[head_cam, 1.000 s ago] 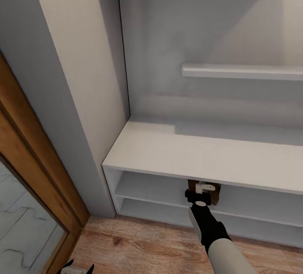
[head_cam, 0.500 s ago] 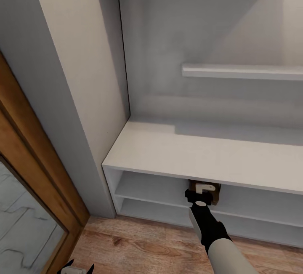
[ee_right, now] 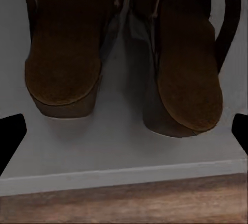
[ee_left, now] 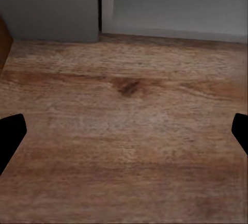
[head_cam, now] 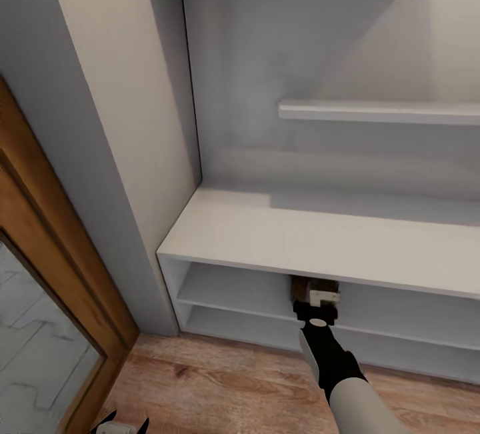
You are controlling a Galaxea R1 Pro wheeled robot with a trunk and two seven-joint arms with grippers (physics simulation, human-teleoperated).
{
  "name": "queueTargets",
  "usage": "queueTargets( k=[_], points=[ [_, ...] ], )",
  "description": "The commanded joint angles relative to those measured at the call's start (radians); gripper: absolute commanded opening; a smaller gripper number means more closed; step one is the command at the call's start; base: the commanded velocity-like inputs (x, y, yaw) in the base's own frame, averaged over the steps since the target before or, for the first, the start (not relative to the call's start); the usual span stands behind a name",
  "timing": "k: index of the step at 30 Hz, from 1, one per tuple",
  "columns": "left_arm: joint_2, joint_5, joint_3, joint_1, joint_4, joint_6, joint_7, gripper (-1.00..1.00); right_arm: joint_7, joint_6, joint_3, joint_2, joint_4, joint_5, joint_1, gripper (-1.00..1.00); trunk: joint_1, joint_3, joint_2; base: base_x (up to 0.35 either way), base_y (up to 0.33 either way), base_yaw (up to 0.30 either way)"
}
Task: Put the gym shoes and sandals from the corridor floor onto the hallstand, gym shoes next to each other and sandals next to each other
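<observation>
Two dark brown sandals [ee_right: 64, 48] [ee_right: 188, 64] stand side by side, a narrow gap between them, on a grey shelf inside the hallstand [head_cam: 293, 241], under its flat top. In the head view a bit of brown sandal [head_cam: 301, 285] shows in that upper compartment. My right gripper [ee_right: 124, 136] is open just in front of them, its black fingertips [ee_right: 11, 131] wide apart and touching nothing; the head view has that gripper [head_cam: 319, 299] at the shelf opening. My left gripper [ee_left: 124, 136] hangs open over the corridor floor [ee_left: 129, 131]. The gym shoes are out of view.
A floating shelf [head_cam: 380, 113] juts from the tall back panel. A grey wall corner [head_cam: 113, 154] and a wooden door frame [head_cam: 60, 254] stand left of the unit. Plank floor [head_cam: 233, 387] runs in front of it.
The whole head view has shifted, so the hallstand sits a little higher and further left in the picture. Both sandals stay on the shelf; both arms look unchanged.
</observation>
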Motion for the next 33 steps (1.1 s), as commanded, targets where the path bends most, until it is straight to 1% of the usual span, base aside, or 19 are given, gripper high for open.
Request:
queueTargets(
  k=[1, 9, 16, 21, 24, 25, 33],
  points=[
    [0.0, 0.009, 0.002, 0.0, 0.001, 0.0, -0.01, 1.0, 0.0, 0.008, -0.004, 0.001, 0.0, 0.011, 0.0, 1.0, -0.001, -0.001, 0.0, -0.243, -0.18, 0.0],
    [0.0, 0.011, 0.005, 0.0, 0.001, 0.002, -0.008, 1.0, 0.0, 0.003, -0.004, 0.001, 0.007, 0.012, 0.0, 1.0, -0.001, -0.001, 0.0, -0.274, -0.148, 0.0],
    [0.001, 0.016, 0.007, 0.0, 0.002, 0.004, -0.007, 1.0, 0.001, 0.0, -0.003, 0.001, 0.017, 0.014, 0.001, 1.0, -0.001, -0.001, 0.0, -0.326, -0.028, 0.0],
    [0.001, 0.018, 0.008, 0.0, 0.002, 0.008, -0.004, 1.0, 0.002, -0.013, -0.003, 0.001, 0.057, 0.017, 0.002, 1.0, -0.001, -0.001, 0.0, -0.336, -0.005, 0.0],
    [0.001, 0.018, 0.008, 0.0, 0.002, 0.009, -0.004, 1.0, 0.002, -0.034, -0.003, 0.001, 0.082, 0.019, 0.003, 1.0, -0.001, -0.001, 0.0, -0.338, 0.014, 0.0],
    [0.001, 0.018, 0.008, 0.0, 0.002, 0.009, -0.003, 1.0, 0.003, -0.057, -0.003, 0.001, 0.098, 0.021, 0.004, 1.0, -0.001, -0.001, 0.0, -0.338, 0.051, 0.0],
    [0.001, 0.02, 0.009, 0.0, 0.002, 0.011, -0.002, 1.0, 0.003, -0.156, -0.003, 0.001, 0.168, 0.022, 0.004, 1.0, -0.001, -0.001, 0.0, -0.338, 0.102, 0.0]
  ],
)
